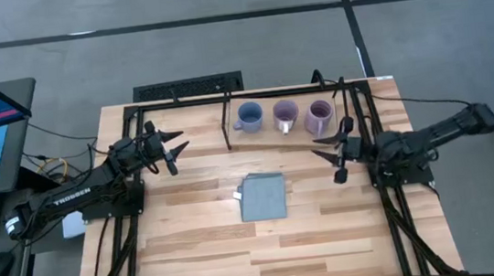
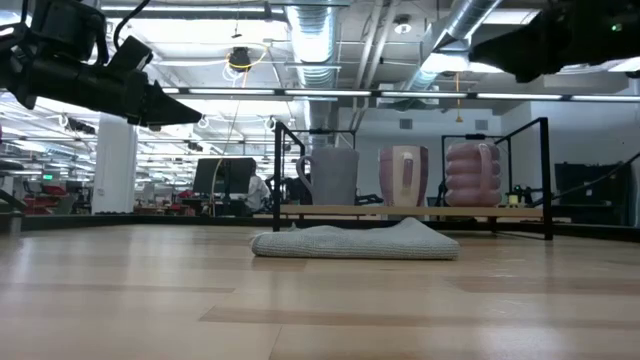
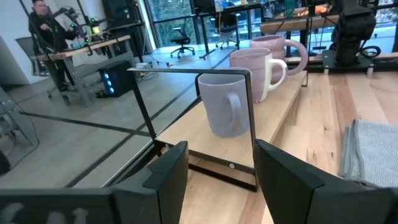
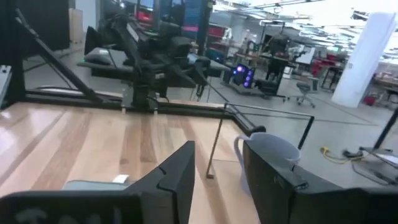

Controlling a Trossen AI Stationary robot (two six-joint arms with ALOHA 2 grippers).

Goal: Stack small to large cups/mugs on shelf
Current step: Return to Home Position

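On the shelf [image 1: 261, 138] the blue mug [image 1: 249, 117], the middle purple mug [image 1: 285, 114] and the end purple mug [image 1: 320, 114] stand in a row. The left gripper [image 1: 177, 150] hangs off the shelf's blue-mug end and the right gripper [image 1: 330, 157] by its other end, both with fingers part open and empty.

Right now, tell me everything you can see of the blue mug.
The blue mug is small and pale grey-blue, glossy like ceramic, with one loop handle. It stands upright, mouth up, and looks empty from above. It sits on the shelf board at the left end of the row, beside a purple mug with a gap between them. Only the board touches it. The left gripper and right gripper are both open and clear of it.
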